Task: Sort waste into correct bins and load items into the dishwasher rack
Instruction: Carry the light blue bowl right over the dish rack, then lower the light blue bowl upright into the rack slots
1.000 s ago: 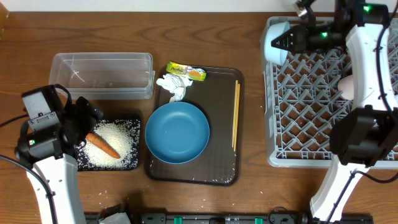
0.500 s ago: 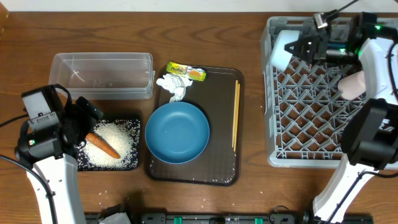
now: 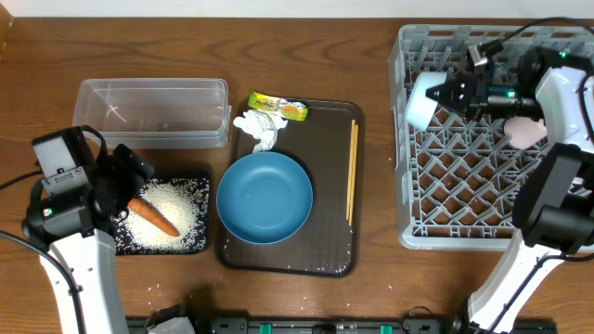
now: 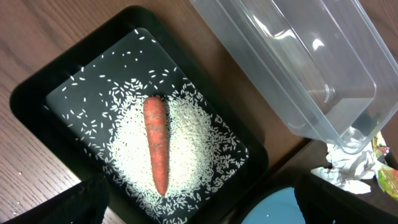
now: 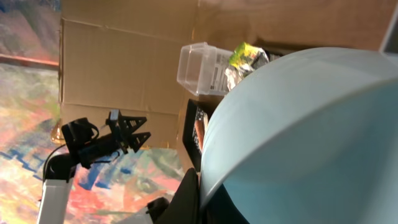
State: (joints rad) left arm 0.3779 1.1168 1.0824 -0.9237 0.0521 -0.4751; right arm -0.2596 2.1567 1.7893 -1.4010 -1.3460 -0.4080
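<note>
My right gripper (image 3: 445, 94) is shut on the light-blue cup (image 3: 422, 98), held on its side over the left part of the grey dishwasher rack (image 3: 464, 232); the cup fills the right wrist view (image 5: 298, 137). The whitish-pink cup (image 3: 527, 132) lies in the rack by that arm. My left gripper (image 3: 125, 181) is open and empty above the black tray (image 3: 200, 243), which holds rice (image 4: 193, 134) and the carrot (image 4: 157, 143). The clear tub (image 3: 153, 111) stands behind it. The dark-blue bowl (image 3: 264, 197), chopsticks (image 3: 352, 172), tissue (image 3: 258, 128) and snack wrapper (image 3: 278, 106) lie on the brown tray (image 3: 334, 260).
A few rice grains lie on the wood in front of the black tray. The brown tray sits between the bins and the rack. The tub's corner and the tissue show in the left wrist view (image 4: 348, 158).
My right gripper has carried the light-blue cup from the rack's far left corner forward and down over the rack. The left arm has not moved.
</note>
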